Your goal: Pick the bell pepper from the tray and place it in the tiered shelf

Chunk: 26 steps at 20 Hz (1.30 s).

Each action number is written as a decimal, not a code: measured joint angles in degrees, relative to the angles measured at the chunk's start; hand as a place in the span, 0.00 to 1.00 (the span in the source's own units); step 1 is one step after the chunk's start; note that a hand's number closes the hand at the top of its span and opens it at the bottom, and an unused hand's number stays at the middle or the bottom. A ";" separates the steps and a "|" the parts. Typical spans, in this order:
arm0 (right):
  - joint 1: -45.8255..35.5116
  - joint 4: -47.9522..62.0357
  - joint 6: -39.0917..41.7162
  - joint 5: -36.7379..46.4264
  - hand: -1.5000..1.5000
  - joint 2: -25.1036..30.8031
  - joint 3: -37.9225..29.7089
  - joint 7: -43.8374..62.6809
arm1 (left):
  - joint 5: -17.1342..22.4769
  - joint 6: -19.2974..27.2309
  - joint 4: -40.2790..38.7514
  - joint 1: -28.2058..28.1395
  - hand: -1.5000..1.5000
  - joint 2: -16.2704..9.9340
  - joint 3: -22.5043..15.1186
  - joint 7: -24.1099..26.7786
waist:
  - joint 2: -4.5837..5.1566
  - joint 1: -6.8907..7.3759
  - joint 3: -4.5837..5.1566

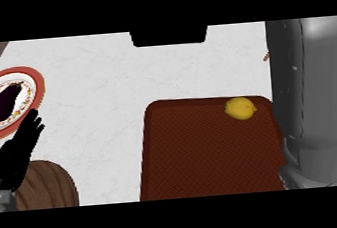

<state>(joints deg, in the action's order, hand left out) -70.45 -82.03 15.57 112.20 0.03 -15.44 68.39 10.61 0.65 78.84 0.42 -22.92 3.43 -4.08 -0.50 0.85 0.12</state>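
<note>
Bell pepper (pixel 240 108), yellow and round, lies in the far right corner of the dark red tray (pixel 197 159) on the white bench (pixel 110 90). A grey forearm (pixel 311 99) stands just right of it, its robot hand unseen. At far left the left robot hand (pixel 15 153) rests released beside a patterned plate (pixel 7 101), well apart from the bell pepper.

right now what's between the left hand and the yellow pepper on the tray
In the head view, bare white counter, then the tray's brown floor. Nothing stands between the left hand and the bell pepper.
</note>
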 measured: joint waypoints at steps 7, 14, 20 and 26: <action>-2.97 0.88 4.96 5.64 1.00 0.46 -6.45 -3.50 | 0.06 -0.36 1.19 -1.01 0.50 -0.14 0.36 -0.18 | 0.16 -0.31 -0.07; -2.79 0.66 8.01 9.40 1.00 2.76 -12.44 -6.64 | -0.15 -0.24 1.71 -1.01 0.50 0.04 0.85 -0.49 | 0.33 -0.58 -0.09; 0.77 -3.62 8.29 9.43 1.00 4.07 -16.00 -8.92 | -0.49 0.05 2.03 -0.98 0.50 0.85 1.14 -0.65 | 0.36 -0.75 -0.15; 5.01 -8.06 7.33 7.57 1.00 4.65 -19.51 -10.11 | -0.56 -0.90 2.33 -2.06 0.50 0.77 1.92 0.07 | 0.37 -0.73 -0.16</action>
<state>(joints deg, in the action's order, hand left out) -65.44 -90.09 22.91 119.77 4.68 -34.94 58.28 10.05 -0.25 81.18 -1.64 -22.15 5.35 -4.01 -0.13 0.13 -0.04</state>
